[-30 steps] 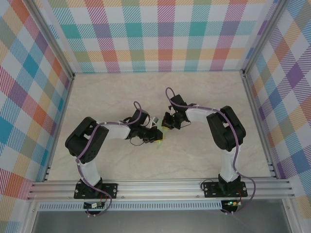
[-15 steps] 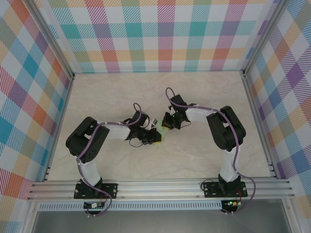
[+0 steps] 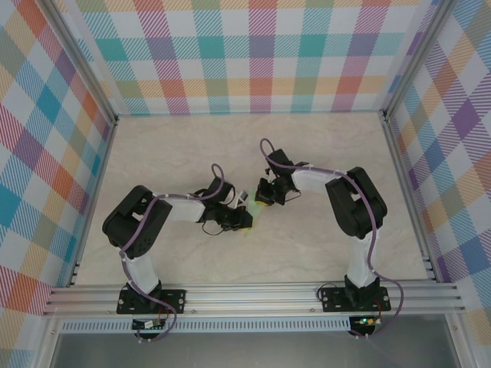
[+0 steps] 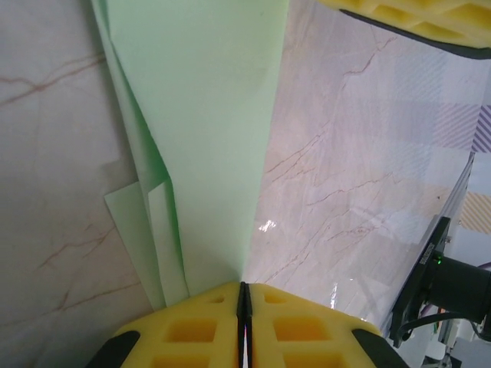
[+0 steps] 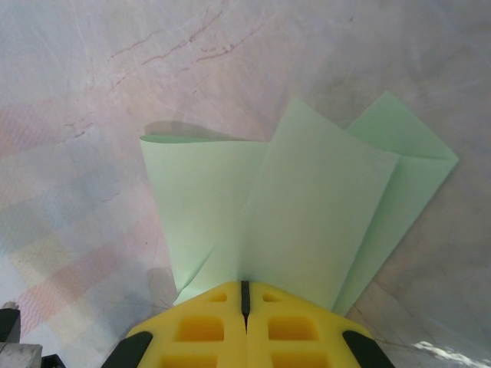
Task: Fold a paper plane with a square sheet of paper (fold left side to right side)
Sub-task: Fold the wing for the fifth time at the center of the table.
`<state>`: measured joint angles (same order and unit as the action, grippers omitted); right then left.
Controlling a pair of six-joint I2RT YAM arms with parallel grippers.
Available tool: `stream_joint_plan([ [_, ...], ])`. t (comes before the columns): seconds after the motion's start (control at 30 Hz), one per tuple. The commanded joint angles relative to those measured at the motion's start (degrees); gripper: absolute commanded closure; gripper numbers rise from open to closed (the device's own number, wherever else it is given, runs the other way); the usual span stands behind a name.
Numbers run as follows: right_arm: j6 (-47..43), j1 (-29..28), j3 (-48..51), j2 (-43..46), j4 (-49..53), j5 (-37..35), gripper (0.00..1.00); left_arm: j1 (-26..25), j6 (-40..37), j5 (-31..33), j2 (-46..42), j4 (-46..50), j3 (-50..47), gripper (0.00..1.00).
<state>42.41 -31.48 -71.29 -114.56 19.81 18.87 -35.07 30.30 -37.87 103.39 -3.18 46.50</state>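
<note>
Left gripper: Your left gripper (image 4: 242, 290) has its yellow pads pressed flat together, leaving a thin seam. The lower end of the green paper (image 4: 203, 115) runs straight into that seam, so it is pinching the paper.
Right gripper: Your right gripper (image 5: 245, 290) is closed just as tightly. Its pads meet on a hairline, and the near edge of the paper is clamped between them.
Where the paper is: You find it at mid-table, held at once by both grippers. From the overhead camera you see slivers of pale green between and just below the two black wrists.
Paper, left wrist view: A long smooth panel runs from the pads up to the top edge. Narrower creased layers overlap along its left side, and one small flap corner pokes out to the left.
Paper, right wrist view: It fans out from the pads in overlapping layers. You see a left panel with a curled far edge, a central panel on top, and a folded corner reaching to the right.
Contact with table: The curled left edge throws a shadow on the marble-patterned table (image 3: 322, 238). You cannot tell whether the lower layers rest on it.
Arms: Both elbows point outward, and the wrists meet close together, with the left one nearer the bases.
Surroundings: Plaid walls (image 3: 261, 54) stand on three sides.
</note>
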Motion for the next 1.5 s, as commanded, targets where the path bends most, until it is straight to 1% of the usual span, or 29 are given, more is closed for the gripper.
stream_joint_plan([
  [0.0,-1.37,-0.07,-0.11,-3.38,5.55,-4.28,0.98,-1.12,-1.13,0.44,-1.80,8.33,-4.27,0.89],
  [0.27,-1.62,-0.10,-1.31,-4.34,6.48,-4.55,0.98,-1.13,1.22,0.46,-6.82,6.95,-9.80,0.89],
  [0.5,-1.71,-0.09,-1.80,-4.39,6.73,-4.39,0.98,-0.97,1.20,0.59,-11.13,9.27,-11.26,0.89],
  [0.57,-1.72,-0.09,-1.75,-4.44,6.64,-4.04,0.98,-0.26,1.72,0.26,-13.24,9.51,-10.82,0.89],
  [0.7,-1.81,-0.08,-1.77,-4.28,6.43,-3.93,0.98,2.74,1.35,0.29,-17.88,12.49,-7.18,0.88],
  [0.8,-1.81,-0.11,-1.92,-4.25,6.48,-3.91,0.98,3.25,0.66,-0.07,-19.44,13.59,-3.79,0.87],
  [0.83,-1.80,-0.10,-1.97,-4.22,6.46,-3.85,0.98,3.19,0.61,-0.78,-19.37,13.45,-2.90,0.85],
  [0.9,-1.87,-0.09,-1.95,-4.19,6.48,-4.02,0.98,2.86,-0.26,-0.80,-18.68,13.65,-1.79,0.76],
  [1.0,-1.74,-0.11,-1.92,-4.25,6.24,-3.86,0.98,2.73,-2.53,0.77,-17.06,15.05,-0.85,0.72],
  [1.07,-1.80,-0.14,-2.00,-4.35,6.24,-3.65,0.98,2.73,-2.56,-0.01,-15.13,14.11,-0.31,0.72],
  [1.17,-1.90,-0.21,-1.93,-4.09,6.37,-3.82,0.98,2.41,-1.67,-0.98,-11.98,11.56,0.07,0.64],
  [1.23,-1.89,-0.12,-1.96,-3.87,6.39,-3.93,0.98,2.21,-1.66,-0.87,-10.47,10.50,0.23,0.61],
  [1.33,-1.81,-0.17,-1.93,-3.91,6.10,-3.54,0.98,1.86,-1.09,-1.58,-8.48,8.46,0.58,0.59],
  [1.47,-1.84,-0.13,-1.94,-3.83,6.04,-3.40,0.98,0.94,-0.82,-1.74,-5.93,7.23,1.43,0.59],
])
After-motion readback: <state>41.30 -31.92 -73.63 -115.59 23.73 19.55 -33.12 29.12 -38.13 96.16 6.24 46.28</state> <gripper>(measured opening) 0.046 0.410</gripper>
